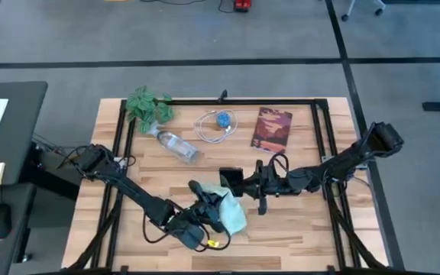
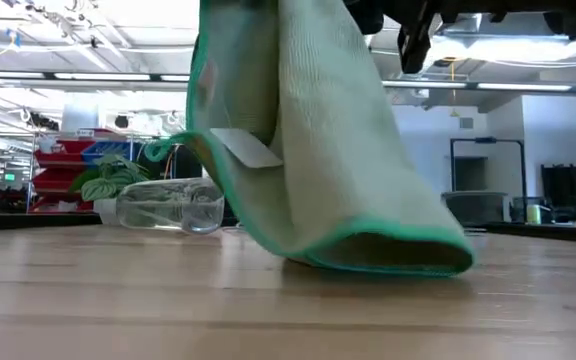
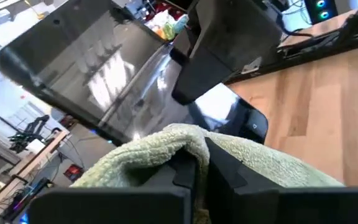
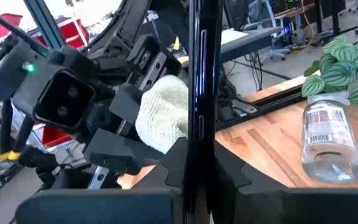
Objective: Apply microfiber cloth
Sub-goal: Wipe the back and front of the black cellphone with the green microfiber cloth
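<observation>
The pale mint-green microfiber cloth (image 1: 234, 212) lies bunched near the table's front middle, and my left gripper (image 1: 208, 208) is shut on it. In the low view the cloth (image 2: 308, 130) hangs down, with its folded lower end (image 2: 388, 252) on the wood. Just beyond it, my right gripper (image 1: 244, 183) is shut on a black phone (image 1: 230, 179). The phone's dark screen (image 3: 98, 74) faces the cloth. In the right wrist view the cloth's bunched top (image 4: 163, 112) sits right at the screen side of the phone (image 4: 195, 81). My left gripper pinches a bunched fold of the cloth (image 3: 179, 140) between its two fingers, in several layers. It comes slanting from the table's left. The fold is raised and the rest hangs below, with its lower end on the table. My right gripper pinches the phone's thin edge (image 4: 195, 134) between its two fingers, coming level from the table's right. The phone stands on edge and tilted. I cannot tell whether it is clear of the table.
At the back stand a leafy green plant (image 1: 147, 105), a clear bottle (image 1: 178, 145) lying on its side, a white cable coil with a blue piece (image 1: 218, 124) and a brown book (image 1: 272, 128). A black frame rail (image 1: 243, 101) rims the table.
</observation>
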Robot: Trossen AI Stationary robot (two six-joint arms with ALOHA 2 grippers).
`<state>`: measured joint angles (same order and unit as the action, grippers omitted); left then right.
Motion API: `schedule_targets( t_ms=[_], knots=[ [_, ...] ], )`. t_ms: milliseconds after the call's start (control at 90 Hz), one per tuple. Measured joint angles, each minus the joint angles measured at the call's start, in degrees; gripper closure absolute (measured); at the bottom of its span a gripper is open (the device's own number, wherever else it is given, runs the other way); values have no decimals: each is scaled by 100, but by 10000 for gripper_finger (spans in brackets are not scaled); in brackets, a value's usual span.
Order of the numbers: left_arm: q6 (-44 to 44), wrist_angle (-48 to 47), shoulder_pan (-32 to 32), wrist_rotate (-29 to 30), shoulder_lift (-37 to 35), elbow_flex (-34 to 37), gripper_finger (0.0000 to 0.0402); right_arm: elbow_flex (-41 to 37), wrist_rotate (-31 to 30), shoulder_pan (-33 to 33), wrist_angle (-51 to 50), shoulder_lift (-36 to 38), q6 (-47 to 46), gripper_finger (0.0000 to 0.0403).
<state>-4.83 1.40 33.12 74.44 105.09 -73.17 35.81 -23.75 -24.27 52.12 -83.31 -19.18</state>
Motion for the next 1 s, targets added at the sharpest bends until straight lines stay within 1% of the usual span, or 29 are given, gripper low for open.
schedule_targets(
  t_ms=[56, 133, 233, 311, 400, 478, 556, 611, 878, 1000],
  knots=[
    [-438, 109, -5, 244, 13, -65, 401, 3, -4, 3, 27, 0, -56, 383],
    [-1342, 502, -25, 487, 18, -173, 401, 15, -4, 4, 84, -20, -180, 383],
    [-2522, 1225, -95, 585, 17, -325, 401, 22, 89, 1, 84, -153, -354, 383],
    [-3334, 1614, -153, 668, 1, -432, 401, 22, 159, -7, 38, -304, -428, 383],
    [-3915, 1884, -211, 698, 1, -543, 402, 22, 216, -17, 97, -474, -541, 383],
    [-4039, 1900, -243, 761, -4, -591, 401, 20, 269, -20, 169, -603, -540, 383],
    [-3874, 1782, -253, 784, -10, -573, 401, 12, 289, -22, 160, -600, -517, 383],
    [-3520, 1542, -233, 786, -26, -517, 401, 10, 300, -16, 98, -547, -452, 383],
    [-731, 39, -15, 787, -44, -373, 401, -22, 291, -20, -511, -127, -304, 383],
    [191, -462, 3, 750, -34, -369, 401, -22, 230, -23, -632, -96, -301, 383]
  ],
)
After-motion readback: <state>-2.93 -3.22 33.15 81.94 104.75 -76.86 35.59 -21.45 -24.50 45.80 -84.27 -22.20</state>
